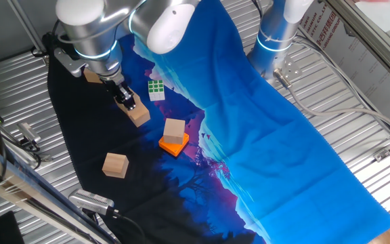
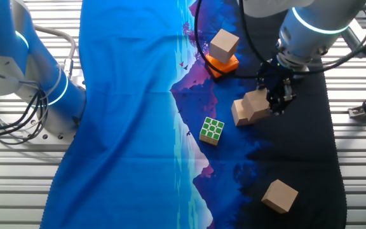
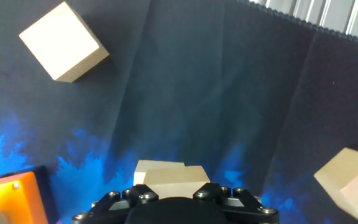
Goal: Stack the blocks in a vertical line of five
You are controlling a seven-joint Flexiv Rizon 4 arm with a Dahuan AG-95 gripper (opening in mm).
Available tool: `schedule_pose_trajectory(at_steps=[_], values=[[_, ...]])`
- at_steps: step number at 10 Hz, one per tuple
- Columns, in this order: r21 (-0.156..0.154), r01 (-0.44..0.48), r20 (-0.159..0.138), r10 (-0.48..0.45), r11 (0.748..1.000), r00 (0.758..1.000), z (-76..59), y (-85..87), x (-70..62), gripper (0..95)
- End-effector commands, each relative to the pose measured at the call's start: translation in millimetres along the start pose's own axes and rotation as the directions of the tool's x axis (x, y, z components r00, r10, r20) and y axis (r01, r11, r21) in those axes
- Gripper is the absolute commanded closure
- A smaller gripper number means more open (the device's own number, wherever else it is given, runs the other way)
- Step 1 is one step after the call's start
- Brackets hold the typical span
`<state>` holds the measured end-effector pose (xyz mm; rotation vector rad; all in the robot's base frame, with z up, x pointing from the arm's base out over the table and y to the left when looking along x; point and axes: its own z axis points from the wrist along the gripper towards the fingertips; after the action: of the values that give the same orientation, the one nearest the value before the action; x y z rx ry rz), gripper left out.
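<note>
My gripper (image 1: 128,103) (image 2: 277,102) is shut on a tan wooden block (image 1: 139,114) (image 2: 258,100) (image 3: 178,177) low over the black cloth. A second block (image 2: 239,114) (image 3: 154,166) shows right against it, partly hidden. Another block (image 1: 174,129) (image 2: 224,44) rests on the flat orange square (image 1: 173,144) (image 2: 221,64). One loose block (image 1: 115,165) (image 3: 64,42) lies near the front left of the cloth. Behind my hand sits one more (image 1: 92,76) (image 2: 279,195) (image 3: 350,178). In the hand view the gripper's black base shows below the held block, and its black fingers on both sides.
A green-and-white puzzle cube (image 1: 156,89) (image 2: 212,130) lies beside the held block, at the border of the blue cloth (image 1: 276,122). Ribbed metal table edges and clamps (image 1: 26,139) surround the cloth. A second arm's base (image 1: 276,41) stands at the back.
</note>
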<state>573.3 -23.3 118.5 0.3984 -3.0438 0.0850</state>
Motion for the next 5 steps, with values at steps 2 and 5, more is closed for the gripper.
schedule_pose_trajectory(at_steps=[2,5], values=[[-0.030,-0.067,0.015,0.068,0.997,0.998,3.5,2.6,-1.3,95.0],[-0.034,-0.084,0.017,0.084,0.996,0.996,10.9,13.9,-2.6,95.0]])
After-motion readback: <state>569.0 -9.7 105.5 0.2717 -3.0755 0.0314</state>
